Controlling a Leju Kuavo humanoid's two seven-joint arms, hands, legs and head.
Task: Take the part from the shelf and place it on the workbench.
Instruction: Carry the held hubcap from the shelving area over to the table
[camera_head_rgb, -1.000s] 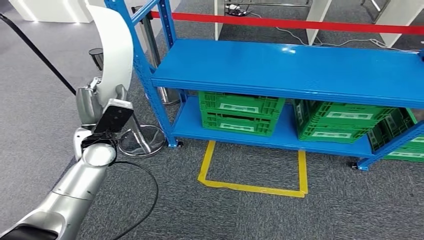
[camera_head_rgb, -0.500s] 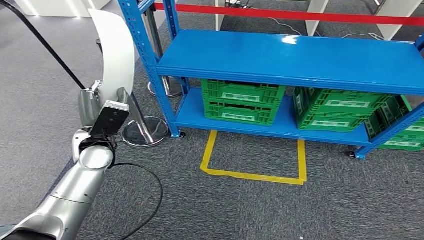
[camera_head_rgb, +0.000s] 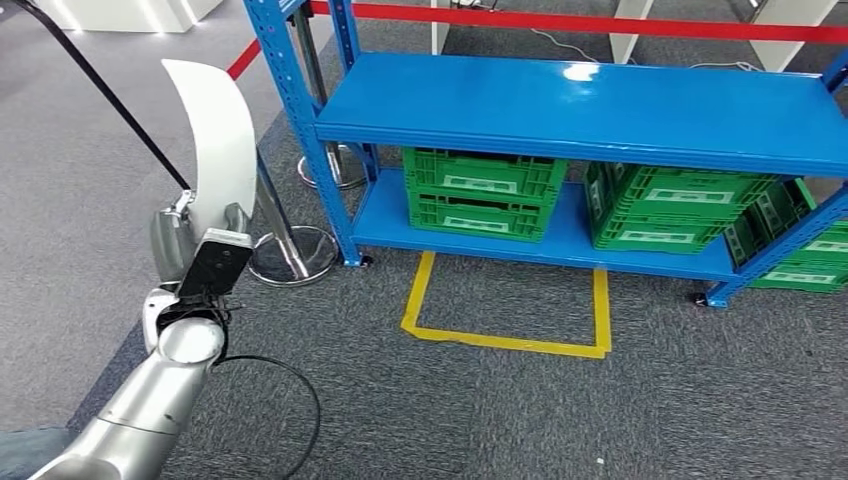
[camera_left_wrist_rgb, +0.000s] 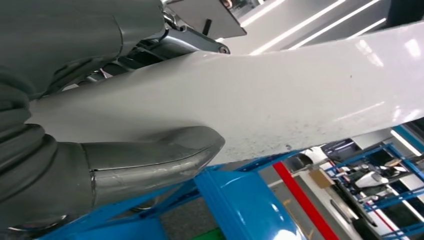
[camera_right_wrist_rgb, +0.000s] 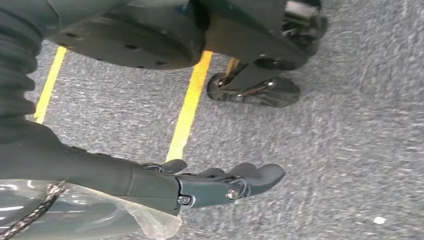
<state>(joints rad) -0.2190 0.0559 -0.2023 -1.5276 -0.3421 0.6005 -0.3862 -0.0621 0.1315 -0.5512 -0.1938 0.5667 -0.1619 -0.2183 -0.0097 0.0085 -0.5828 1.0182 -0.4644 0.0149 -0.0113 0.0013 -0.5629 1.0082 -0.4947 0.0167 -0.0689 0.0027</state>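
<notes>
Head view: left hand (camera_head_rgb: 190, 245) grips the lower end of the white part (camera_head_rgb: 222, 135), a long curved panel, smooth and glossy, standing upright and off to the side of the blue shelf (camera_head_rgb: 590, 105). Part is off the shelf, so the carry step is under way, by my reading; no worktop here. Next move likely calls for turning toward the worktop with the grip held firm, keeping the tall panel away from the shelf post (camera_head_rgb: 300, 120). Shelf is painted metal; green ribbed plastic crates (camera_head_rgb: 483, 195) sit on its lower deck.

Left wrist view: thumb (camera_left_wrist_rgb: 150, 160) pressed against the panel's glossy face; fine specks on the surface.

Right wrist view: right hand (camera_right_wrist_rgb: 220, 182) hangs over grey carpet, fingers loosely extended, holding nothing.
</notes>
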